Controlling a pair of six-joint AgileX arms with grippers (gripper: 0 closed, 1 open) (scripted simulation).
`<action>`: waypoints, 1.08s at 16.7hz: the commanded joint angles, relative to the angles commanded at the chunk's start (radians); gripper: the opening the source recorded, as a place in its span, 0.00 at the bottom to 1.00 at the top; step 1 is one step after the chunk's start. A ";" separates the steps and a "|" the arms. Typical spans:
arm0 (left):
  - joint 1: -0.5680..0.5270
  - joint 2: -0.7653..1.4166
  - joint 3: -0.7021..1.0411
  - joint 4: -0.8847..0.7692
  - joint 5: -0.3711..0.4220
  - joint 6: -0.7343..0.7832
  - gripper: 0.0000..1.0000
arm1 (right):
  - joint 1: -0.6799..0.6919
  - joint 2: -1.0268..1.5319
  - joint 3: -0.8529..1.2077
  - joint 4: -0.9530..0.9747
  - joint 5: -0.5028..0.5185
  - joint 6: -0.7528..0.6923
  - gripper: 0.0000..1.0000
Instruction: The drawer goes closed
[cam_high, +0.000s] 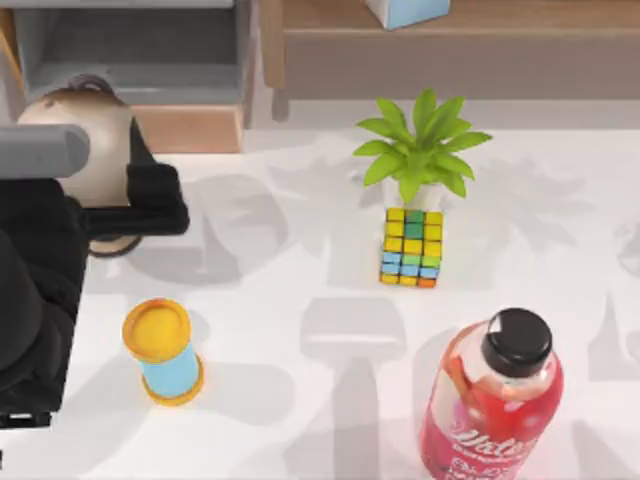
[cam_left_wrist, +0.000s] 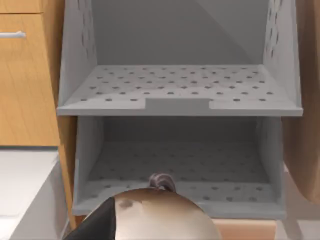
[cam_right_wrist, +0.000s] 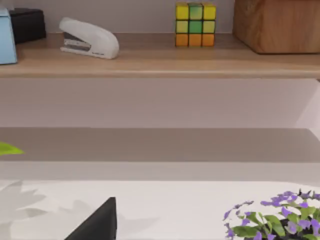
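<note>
My left pincer (cam_high: 150, 205) sits at the table's left, just in front of the cabinet, near a round tan bell-like thing (cam_high: 85, 135); I cannot tell how its fingers stand. Just beyond it the drawer (cam_left_wrist: 175, 200) is pulled out at the cabinet's bottom, its grey perforated floor exposed and its wood front (cam_high: 185, 128) nearest my pincer. So it is not yet shut, I judge: the whole push inward remains. My right arm is parked, its wrist camera facing a shelf (cam_right_wrist: 160, 62) with a stapler (cam_right_wrist: 90, 39).
</note>
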 joint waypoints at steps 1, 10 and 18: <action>-0.046 0.047 0.021 0.030 -0.040 0.001 1.00 | 0.000 0.000 0.000 0.000 0.000 0.000 1.00; -0.134 0.135 0.068 0.096 -0.097 0.003 1.00 | 0.000 0.000 0.000 0.000 0.000 0.000 1.00; 0.193 0.231 0.035 0.265 0.117 0.282 1.00 | 0.000 0.000 0.000 0.000 0.000 0.000 1.00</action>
